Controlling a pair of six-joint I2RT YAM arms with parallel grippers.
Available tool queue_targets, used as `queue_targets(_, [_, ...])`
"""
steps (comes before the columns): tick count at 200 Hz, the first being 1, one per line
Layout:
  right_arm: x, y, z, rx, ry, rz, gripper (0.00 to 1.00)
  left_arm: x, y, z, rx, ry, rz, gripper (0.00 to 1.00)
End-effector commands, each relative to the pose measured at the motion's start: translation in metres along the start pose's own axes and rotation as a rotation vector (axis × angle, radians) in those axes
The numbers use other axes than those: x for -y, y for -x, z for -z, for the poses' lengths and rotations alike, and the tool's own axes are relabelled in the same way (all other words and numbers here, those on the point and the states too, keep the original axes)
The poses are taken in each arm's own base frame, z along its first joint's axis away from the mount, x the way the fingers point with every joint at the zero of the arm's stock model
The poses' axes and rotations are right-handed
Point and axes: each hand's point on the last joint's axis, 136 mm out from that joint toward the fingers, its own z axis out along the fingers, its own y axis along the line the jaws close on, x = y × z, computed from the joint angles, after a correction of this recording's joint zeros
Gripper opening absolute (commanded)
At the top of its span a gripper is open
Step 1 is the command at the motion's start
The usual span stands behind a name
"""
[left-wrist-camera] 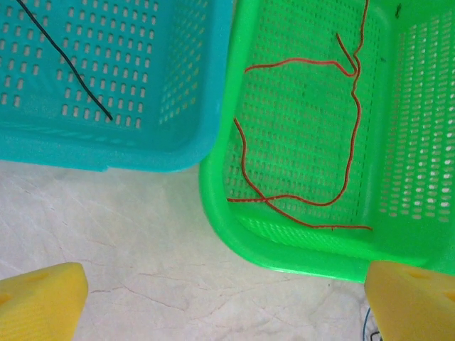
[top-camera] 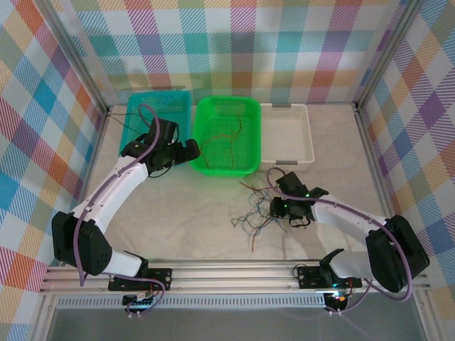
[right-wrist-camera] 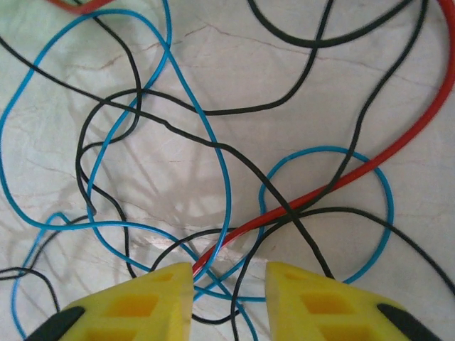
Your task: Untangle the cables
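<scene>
My left arm stretches forward, and my left claw point(left-wrist-camera: 224, 298) hangs spread wide and empty over the desk point(left-wrist-camera: 142, 234). Just ahead of it to the left sits the teal basket point(left-wrist-camera: 142, 153) with one black wire point(left-wrist-camera: 71, 67) lying inside. Ahead to the right is the green basket point(left-wrist-camera: 284, 249), holding a looping red wire point(left-wrist-camera: 353, 128). My right arm folds inward, and my right claw point(right-wrist-camera: 229, 291) points down, fingers apart and gripping nothing. Directly beneath and ahead of it the cables point(top-camera: 252, 213) lie tangled in blue, black and red. The white tray point(top-camera: 288, 158) stands farther ahead of that claw.
</scene>
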Motion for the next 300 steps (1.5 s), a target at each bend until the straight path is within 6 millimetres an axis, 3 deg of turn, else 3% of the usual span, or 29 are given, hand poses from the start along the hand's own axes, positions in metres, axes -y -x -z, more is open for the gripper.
queue_targets(1, [-0.006,0.008,0.001,0.019,0.018,0.018,0.27,0.015,-0.004,0.007,-0.017,-0.025,-0.056,1.00])
queue_targets(19, [-0.008,0.010,0.006,0.032,0.030,0.024,0.24,0.023,-0.009,0.007,-0.029,-0.034,-0.082,1.00])
queue_targets(34, [-0.008,0.013,0.015,0.051,0.025,0.038,0.27,0.028,-0.013,0.007,-0.037,-0.034,-0.106,1.00])
queue_targets(51, [-0.001,0.020,0.029,0.099,-0.014,0.041,0.50,0.032,-0.017,0.007,-0.045,-0.032,-0.132,1.00])
queue_targets(70, [0.004,0.023,0.036,0.132,-0.033,0.046,0.63,0.037,-0.022,0.006,-0.051,-0.034,-0.152,1.00])
queue_targets(107, [0.017,0.014,0.015,0.051,-0.094,0.028,0.63,0.044,-0.028,0.006,-0.065,-0.037,-0.182,1.00])
queue_targets(160, [0.015,0.015,-0.005,-0.034,-0.125,0.021,0.62,0.050,-0.036,0.010,-0.062,-0.039,-0.218,1.00])
queue_targets(172, [0.014,0.015,-0.010,-0.054,-0.127,0.026,0.60,0.052,-0.037,0.011,-0.063,-0.039,-0.228,1.00])
queue_targets(190, [0.009,0.016,-0.015,-0.070,-0.110,0.030,0.42,0.056,-0.038,0.015,-0.062,-0.044,-0.239,1.00])
queue_targets(226, [-0.001,0.020,-0.006,-0.047,-0.056,0.025,0.20,0.061,-0.049,0.020,-0.076,-0.064,-0.250,1.00])
queue_targets(266, [-0.025,0.040,0.038,0.053,0.056,0.052,0.02,0.071,-0.078,0.021,-0.109,-0.120,-0.251,0.99])
queue_targets(300, [-0.053,0.056,0.085,0.141,0.188,0.073,0.00,0.084,-0.103,0.019,-0.136,-0.192,-0.244,0.99])
